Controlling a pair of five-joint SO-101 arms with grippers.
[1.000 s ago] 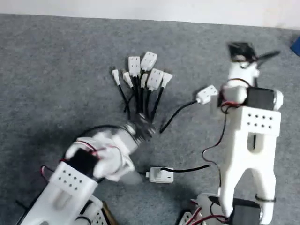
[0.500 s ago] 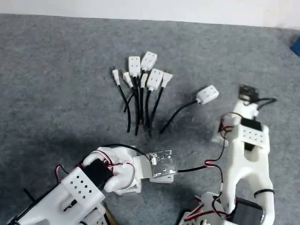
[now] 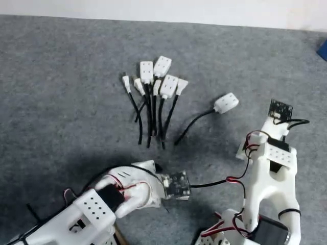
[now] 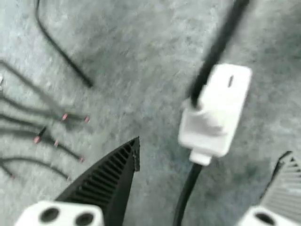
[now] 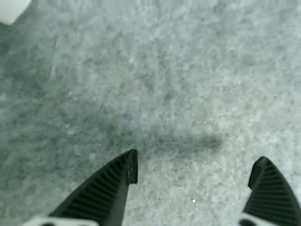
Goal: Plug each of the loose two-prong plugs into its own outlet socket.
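Note:
A white two-prong plug joined to a white socket (image 4: 214,113) lies on the grey carpet between the fingers of my left gripper (image 4: 209,153), which is open and not touching it. From above, the left arm's wrist (image 3: 173,185) covers that pair, and its black cable (image 3: 209,184) runs off to the right. A loose white socket (image 3: 226,102) with a black cable lies right of centre. Several more white plugs and sockets (image 3: 156,79) fan out in a cluster at the back. My right gripper (image 5: 195,162) hangs open over bare carpet near its arm (image 3: 268,163).
Black cable ends with red tips (image 4: 61,117) from the cluster lie beside the left gripper. A white corner (image 5: 11,9) shows at the edge of the right wrist view. A blue object (image 3: 323,50) sits at the far right edge.
The left arm swung from the cluster's cable ends toward the front, ending over the joined plug and socket. The right arm pulled back from the loose socket toward its base.

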